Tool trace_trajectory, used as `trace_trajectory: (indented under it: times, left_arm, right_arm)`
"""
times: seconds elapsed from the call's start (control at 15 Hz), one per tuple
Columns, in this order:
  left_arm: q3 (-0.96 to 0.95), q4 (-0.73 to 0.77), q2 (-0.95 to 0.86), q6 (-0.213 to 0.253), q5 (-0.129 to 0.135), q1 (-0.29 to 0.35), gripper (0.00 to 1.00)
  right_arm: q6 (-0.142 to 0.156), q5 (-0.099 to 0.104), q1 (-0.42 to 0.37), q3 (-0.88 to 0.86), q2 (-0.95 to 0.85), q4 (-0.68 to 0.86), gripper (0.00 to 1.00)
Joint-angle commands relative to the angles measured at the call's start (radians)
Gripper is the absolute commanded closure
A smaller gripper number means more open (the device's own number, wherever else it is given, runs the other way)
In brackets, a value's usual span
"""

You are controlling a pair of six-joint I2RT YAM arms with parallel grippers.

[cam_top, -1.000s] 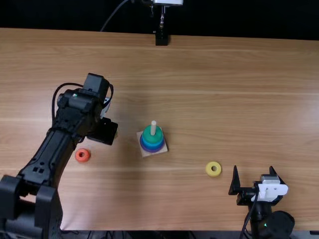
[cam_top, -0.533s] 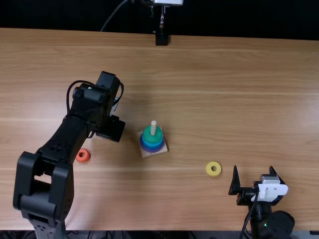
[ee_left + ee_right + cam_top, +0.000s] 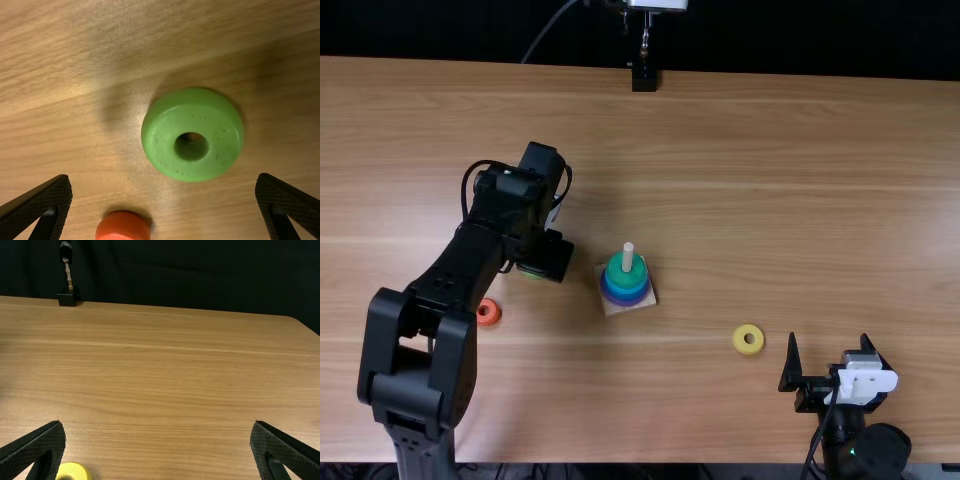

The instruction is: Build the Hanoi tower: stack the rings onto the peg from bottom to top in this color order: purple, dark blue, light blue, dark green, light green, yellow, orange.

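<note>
The step in hand seems to be the light green ring, at nine o'clock from the peg. Above it, the left gripper is spread; it should descend and squeeze the ring. The right gripper, four o'clock, is also released.

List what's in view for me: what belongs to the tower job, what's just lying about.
Tower job:
peg on its base
stacked rings
light green ring
orange ring
yellow ring

Just about:
black block at the far edge
cable
</note>
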Motion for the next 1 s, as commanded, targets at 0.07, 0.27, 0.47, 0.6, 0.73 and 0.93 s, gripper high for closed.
trace_trajectory:
  times: [0.07,0.27,0.47,0.6,0.73,0.93]
  left_arm:
    - [0.025,0.016,0.040,0.001,0.008,-0.010,0.00]
    - [0.025,0.049,0.053,-0.003,0.011,-0.022,0.00]
    - [0.025,0.055,0.062,-0.003,0.013,-0.027,0.00]
    - [0.025,0.057,0.066,-0.001,0.013,-0.031,0.00]
    - [0.025,0.055,0.079,-0.003,0.013,-0.030,0.00]
    - [0.025,0.055,0.094,-0.001,0.020,-0.030,0.00]
  right_arm:
    - [0.001,-0.006,-0.007,-0.064,-0.013,-0.075,0.00]
    - [0.001,-0.006,-0.007,-0.064,-0.013,-0.075,0.00]
    - [0.001,-0.006,-0.007,-0.064,-0.013,-0.075,0.00]
    - [0.001,-0.006,-0.007,-0.064,-0.013,-0.075,0.00]
    - [0.001,-0.006,-0.007,-0.064,-0.013,-0.075,0.00]
    - [0.001,-0.006,-0.007,-0.064,-0.013,-0.075,0.00]
